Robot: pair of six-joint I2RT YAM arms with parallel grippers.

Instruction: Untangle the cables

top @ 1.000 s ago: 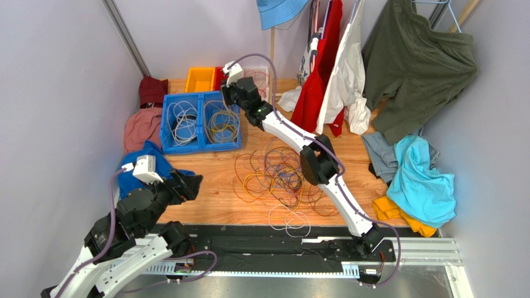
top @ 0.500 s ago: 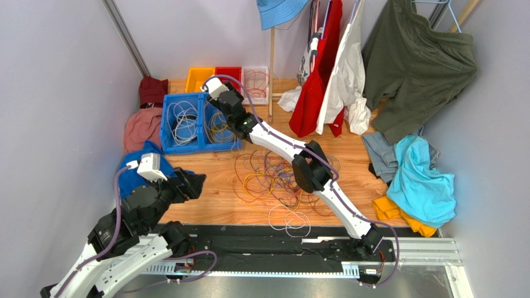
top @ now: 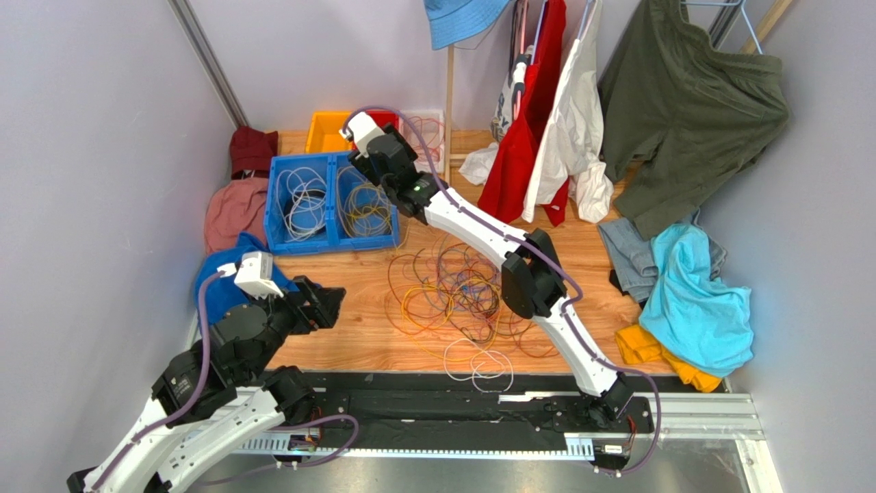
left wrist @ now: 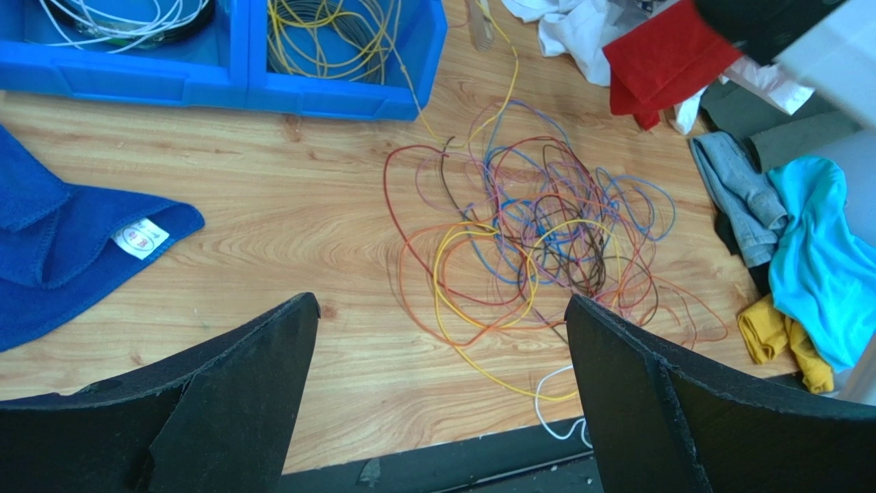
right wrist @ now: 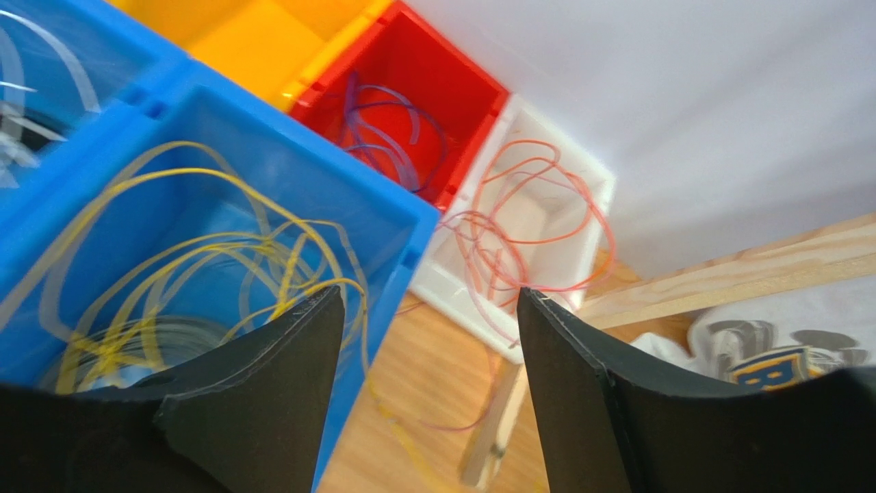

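Observation:
A tangle of cables (top: 463, 293) in orange, yellow, red, purple and brown lies in the middle of the wooden table; the left wrist view shows this tangle (left wrist: 535, 231) ahead of the fingers. One white cable loop (top: 481, 365) reaches the near edge. My right gripper (top: 372, 154) hangs over the back right corner of the blue bin (top: 331, 241), open, with nothing between its fingers (right wrist: 430, 298). Yellow cables (right wrist: 195, 277) lie coiled in that bin. My left gripper (top: 327, 305) is wide open and holds nothing above the table's near left (left wrist: 440, 303).
White cables (top: 301, 200) fill the blue bin's left compartment. Behind stand a yellow bin (top: 329, 131), a red bin (right wrist: 411, 98) and a white bin (right wrist: 535, 221) with pink cables. Cloths lie left (top: 231, 272) and right (top: 704, 298). Clothes hang at the back (top: 535, 103).
My right arm has turned its gripper over the blue bin, and its jaws have opened. The left arm has crept slightly forward.

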